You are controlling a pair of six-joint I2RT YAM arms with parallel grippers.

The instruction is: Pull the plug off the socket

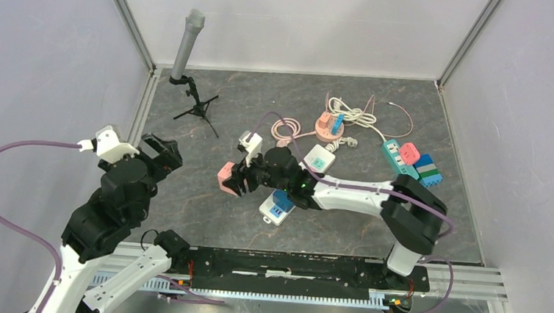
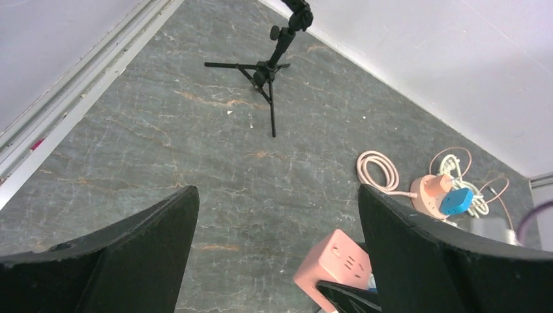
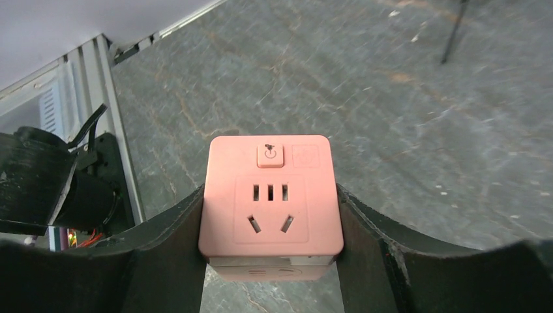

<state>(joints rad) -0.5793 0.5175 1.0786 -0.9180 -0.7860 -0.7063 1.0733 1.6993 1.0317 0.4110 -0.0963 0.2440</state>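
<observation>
Right gripper [image 3: 270, 228] is clamped on the pink cube socket [image 3: 270, 189], one finger [image 3: 163, 248] on each side wall. The cube sits over the left part of the table [image 1: 196, 213] and looks lifted clear of the surface.

The face toward the right wrist cam shows a power button, small slots and a three-pin outlet, all bare. No plug on it. There's a pale strip along the cube's lower edge in that view. We can't tell if it's a plug body or just the next face.

Left gripper [image 2: 277, 195] is spread wide with nothing between its fingers, near the left side of the table and well apart from the cube.

A blue-and-white adapter [image 1: 278, 205] lies on the table under the right forearm, not touching the cube. Our guess is it may be the part that mates with the cube. Not confirmed.

If a plug sits on a hidden face, we'd do it like this:
- Right holds the clamp square on the side walls, with no regrip, and turns the plugged face toward the left arm.
- Left comes in along the pin axis and closes on the plug body, not on any cord.
- Pull straight out, no rocking, with right bracing the opposite way.
- Risk: smooth plastic, so the cube may slip in the jaws.

The round pink socket hub [image 1: 330, 127] at the far side isn't in hand, so we leave it.
</observation>
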